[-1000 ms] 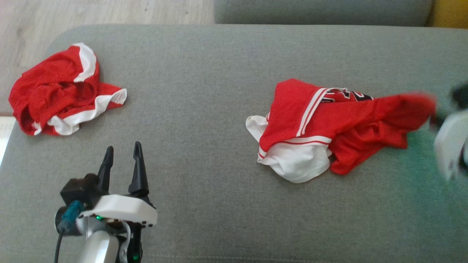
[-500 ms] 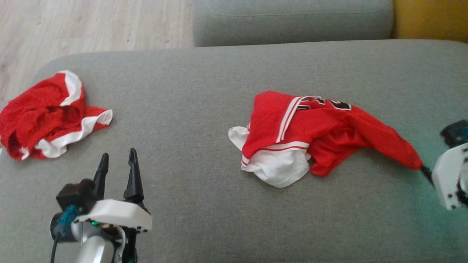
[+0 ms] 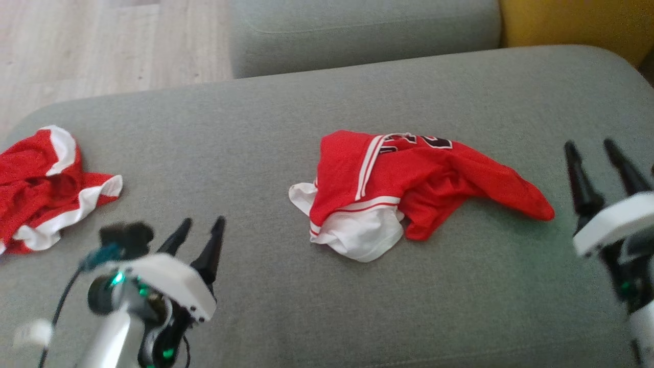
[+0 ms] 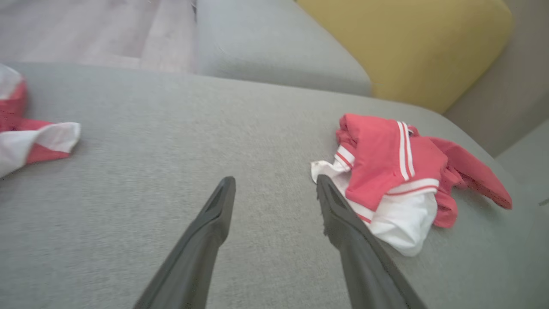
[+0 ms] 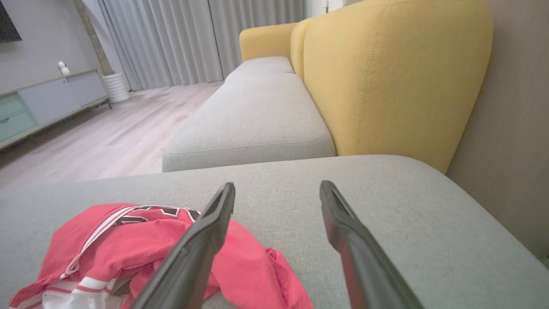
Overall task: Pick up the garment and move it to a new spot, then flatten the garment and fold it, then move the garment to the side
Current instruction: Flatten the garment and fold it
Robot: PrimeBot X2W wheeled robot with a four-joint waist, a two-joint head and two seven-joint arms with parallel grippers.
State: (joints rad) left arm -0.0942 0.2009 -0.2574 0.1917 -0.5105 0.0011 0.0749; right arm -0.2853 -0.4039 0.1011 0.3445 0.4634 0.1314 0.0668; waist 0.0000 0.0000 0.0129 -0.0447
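The red and white garment lies in a crumpled heap near the middle of the big grey cushion. A white part pokes out at its near edge, and one red end stretches toward the robot's right. The right gripper is near that red end but does not touch it. Its two dark fingers are spread apart and hold nothing. The left gripper is over the cushion, well apart from the garment, and its fingers are spread wide too, with nothing between them. A second red and white cloth sits bunched up at the cushion's left side. The head view shows both grippers and both cloths together. The left wrist view shows the garment past one finger and a bit of the other cloth at the picture's edge. The right wrist view looks low across the cushion and shows more of the room: a yellow sofa back, another grey seat, a wooden floor, grey curtains and a low cabinet with its drawers shut.
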